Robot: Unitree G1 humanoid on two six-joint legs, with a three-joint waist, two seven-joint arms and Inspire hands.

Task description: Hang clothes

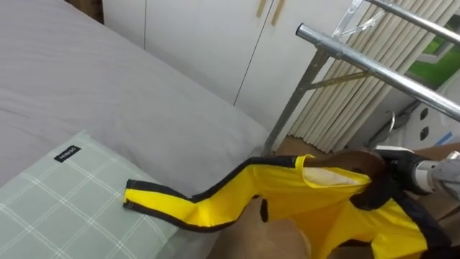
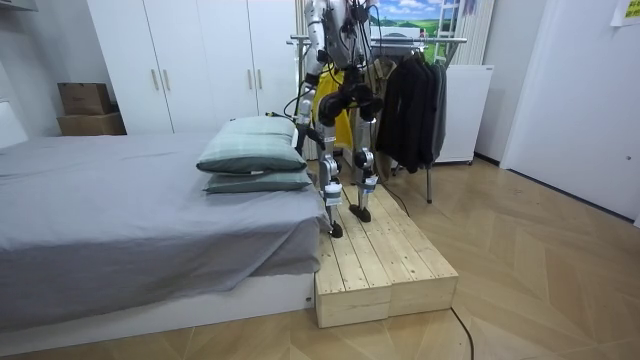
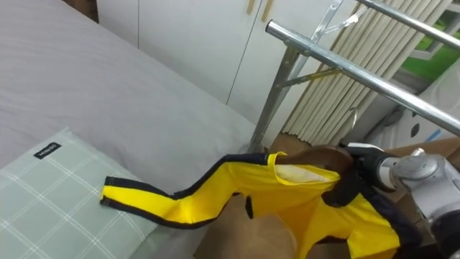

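A humanoid robot stands on a low wooden platform [image 2: 385, 262] between a grey bed [image 1: 108, 93] and a metal clothes rail [image 1: 374, 63]. Its right hand [image 1: 379, 185] comes in from the right, dark fingers clamped on a brown hanger inside the collar of a yellow jacket. The jacket hangs below the rail and well short of it. One black-edged sleeve [image 1: 165, 200] stretches left, its cuff resting on a checked green pillow [image 1: 50, 205]. Dark clothes [image 2: 410, 100] already hang further along the rail. The jacket appears picked up but not yet hung: lifting it clear and placing it on the rail seem left.
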